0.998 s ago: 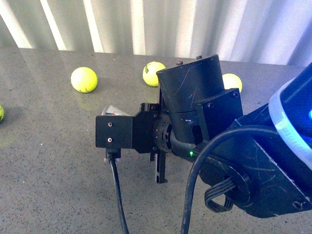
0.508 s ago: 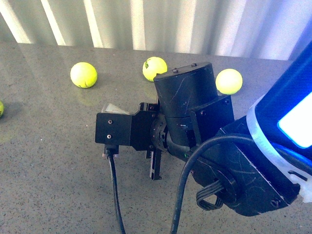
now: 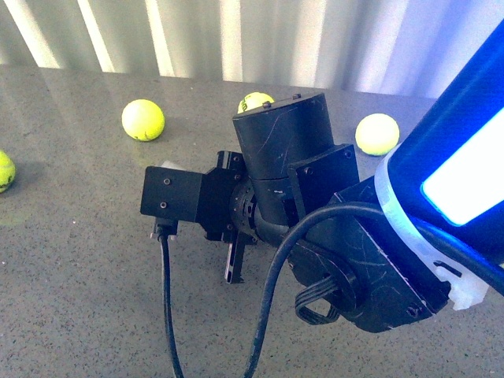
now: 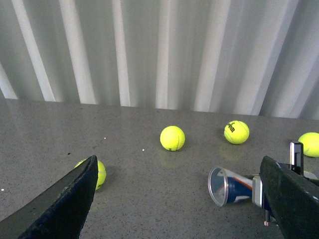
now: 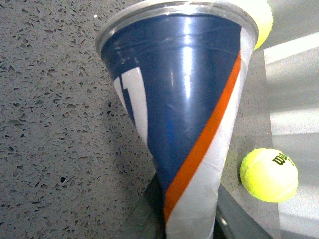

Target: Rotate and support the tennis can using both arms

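The tennis can (image 4: 232, 185) lies on its side on the grey table (image 4: 149, 199), its open mouth facing away from my right gripper. It fills the right wrist view (image 5: 184, 99), showing a navy label, a white mark and an orange stripe. My right gripper (image 5: 187, 221) is shut on the can's closed end. In the front view my black right arm (image 3: 291, 165) hides nearly all of the can. My left gripper (image 4: 179, 209) is open and empty, its fingers (image 4: 65, 204) wide apart, with the can near the other finger. The left arm is out of the front view.
Several yellow tennis balls lie loose on the table: near the back wall (image 3: 142, 119), (image 3: 253, 101), (image 3: 377, 133) and at the left edge (image 3: 4, 170). One ball (image 5: 269, 174) lies well behind the can. A white corrugated wall (image 4: 159, 50) closes the back.
In the front view my right arm has shifted left. Its blue-and-white segment has come closer and fills more of the right side. The balls have not moved on the table.
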{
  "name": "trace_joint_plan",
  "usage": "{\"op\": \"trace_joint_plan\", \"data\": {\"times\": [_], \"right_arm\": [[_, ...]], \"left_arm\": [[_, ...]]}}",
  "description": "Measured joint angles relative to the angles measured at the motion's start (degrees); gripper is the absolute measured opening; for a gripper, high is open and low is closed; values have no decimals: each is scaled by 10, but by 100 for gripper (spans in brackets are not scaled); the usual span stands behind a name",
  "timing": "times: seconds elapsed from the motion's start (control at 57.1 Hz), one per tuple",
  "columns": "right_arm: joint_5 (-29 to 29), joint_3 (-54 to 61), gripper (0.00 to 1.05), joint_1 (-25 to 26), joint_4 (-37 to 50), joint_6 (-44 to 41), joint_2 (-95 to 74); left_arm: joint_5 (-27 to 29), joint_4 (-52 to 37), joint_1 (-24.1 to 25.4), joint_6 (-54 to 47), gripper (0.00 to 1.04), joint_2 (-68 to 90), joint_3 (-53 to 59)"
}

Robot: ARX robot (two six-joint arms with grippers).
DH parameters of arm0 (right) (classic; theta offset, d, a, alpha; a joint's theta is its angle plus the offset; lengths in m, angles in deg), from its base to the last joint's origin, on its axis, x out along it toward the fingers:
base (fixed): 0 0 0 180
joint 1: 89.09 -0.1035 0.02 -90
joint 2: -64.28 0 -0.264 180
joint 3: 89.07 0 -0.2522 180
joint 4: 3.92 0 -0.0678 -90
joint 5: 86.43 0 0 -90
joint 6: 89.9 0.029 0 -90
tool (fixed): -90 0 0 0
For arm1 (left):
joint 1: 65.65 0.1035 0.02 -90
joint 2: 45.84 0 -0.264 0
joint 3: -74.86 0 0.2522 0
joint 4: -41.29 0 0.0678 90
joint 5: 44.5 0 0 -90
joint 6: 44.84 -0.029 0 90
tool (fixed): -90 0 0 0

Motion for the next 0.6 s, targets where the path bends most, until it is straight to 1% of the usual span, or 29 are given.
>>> {"op": "trace_joint_plan", "data": {"times": [0.053, 0.088, 0.123, 0.14, 0.245, 0.263, 0.368, 0.438, 0.595], "right_arm": [[-3, 4, 33, 0, -5, 8, 0], [-7, 10, 40, 0, -7, 13, 0], [-7, 12, 43, 0, -9, 15, 1], [-8, 15, 49, 0, -11, 16, 3], [-10, 33, 72, -3, -23, 20, 20], [-11, 37, 78, -3, -24, 20, 26], [-11, 58, 99, -1, -29, 19, 58], [-13, 77, 97, 5, -29, 18, 83], [-17, 119, 97, 29, -24, 17, 129]], "left_arm": [[0, 0, 0, 0, 98, 0, 0], [0, 0, 0, 0, 98, 0, 0], [0, 0, 0, 0, 98, 0, 0], [0, 0, 0, 0, 98, 0, 0], [0, 0, 0, 0, 98, 0, 0], [0, 0, 0, 0, 98, 0, 0], [0, 0, 0, 0, 98, 0, 0], [0, 0, 0, 0, 98, 0, 0], [0, 0, 0, 0, 98, 0, 0]]}}
